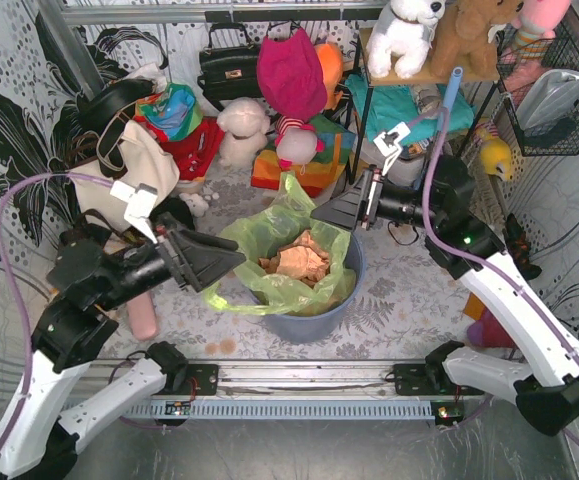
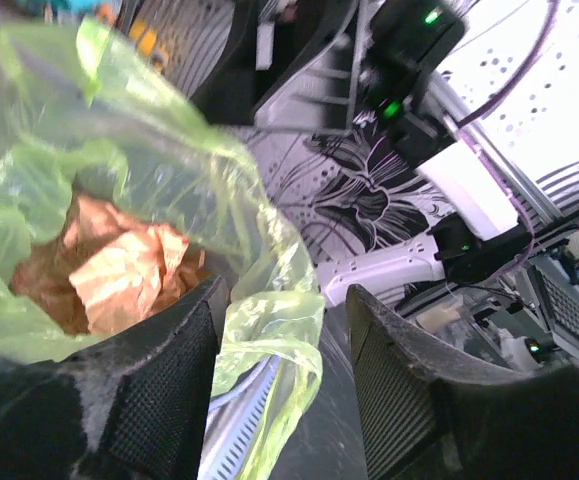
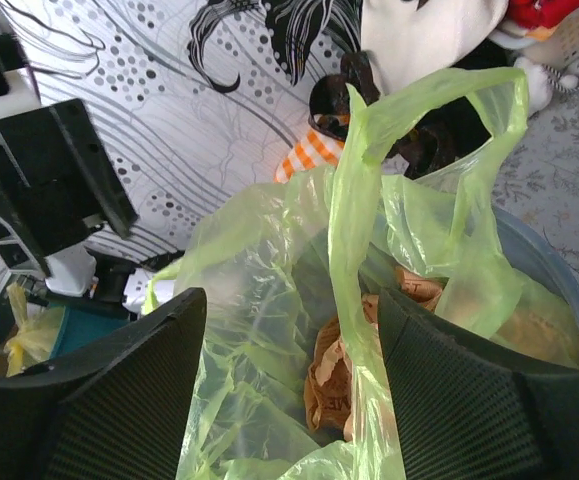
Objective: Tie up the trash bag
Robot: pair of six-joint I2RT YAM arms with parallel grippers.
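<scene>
The light-green trash bag (image 1: pixel 269 235) sits in the round blue-grey bin (image 1: pixel 314 322) at the table's centre, with crumpled tan paper (image 1: pixel 297 262) inside. My left gripper (image 1: pixel 234 257) is open at the bag's left rim. In the left wrist view a loose strip of the bag (image 2: pixel 279 335) hangs between the spread fingers (image 2: pixel 174 375), closer to the left one. My right gripper (image 1: pixel 319 214) is open at the bag's far right rim. In the right wrist view an upright bag handle (image 3: pixel 354 230) stands between its spread fingers (image 3: pixel 454 385), above the paper (image 3: pixel 334 385).
A cream tote bag (image 1: pixel 139 165) lies at the left. Stuffed toys (image 1: pixel 244 130), a black handbag (image 1: pixel 229 65) and a shelf unit (image 1: pixel 409 100) crowd the back. A wire basket (image 1: pixel 554 95) hangs at the right. A metal rail (image 1: pixel 299 378) runs along the near edge.
</scene>
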